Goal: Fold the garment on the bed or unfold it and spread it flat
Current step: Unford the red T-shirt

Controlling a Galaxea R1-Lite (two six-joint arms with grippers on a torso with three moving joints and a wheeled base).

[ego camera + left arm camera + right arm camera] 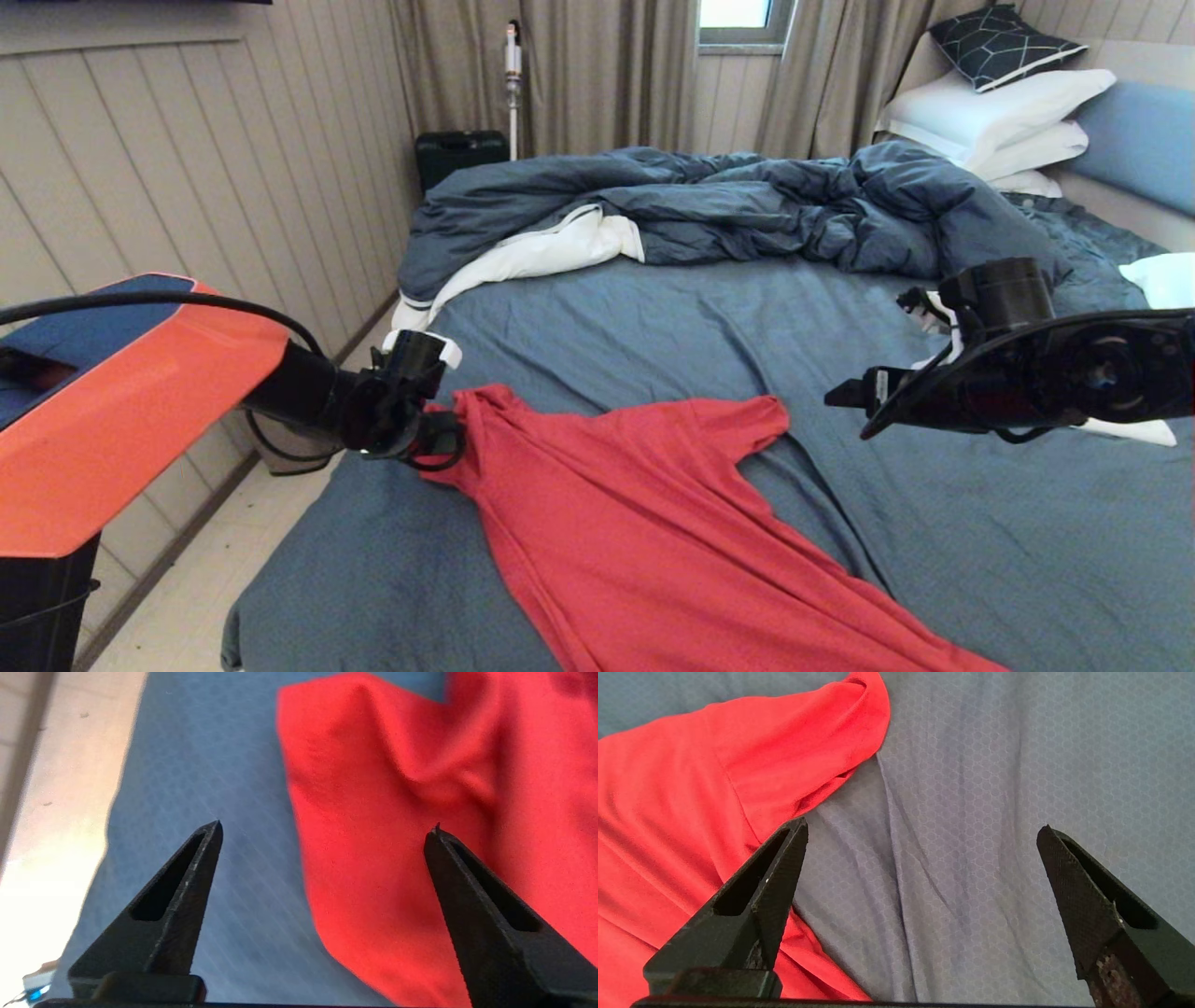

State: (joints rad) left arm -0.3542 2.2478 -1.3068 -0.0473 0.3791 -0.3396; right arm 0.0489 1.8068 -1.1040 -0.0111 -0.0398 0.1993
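Observation:
The garment [644,523], a bright red T-shirt, lies on the bed [653,327] near its front, plain side up, with both sleeves spread out. My left gripper [441,441] hovers at the shirt's left sleeve corner, close to the bed's left edge. In the left wrist view this gripper [327,826] is open, one finger over the red garment [397,812] and the other over the sheet [196,765]; nothing is gripped. My right gripper [848,411] hangs above the sheet just right of the other sleeve. The right wrist view shows it [923,825] open over bare sheet [994,788], beside the garment [691,812].
A rumpled dark blue duvet [700,205] crosses the bed's far half, with stacked white pillows [999,112] at the far right. A narrow strip of floor [187,597] and a panelled wall [187,187] run along the left. A black case [459,154] stands by the curtains.

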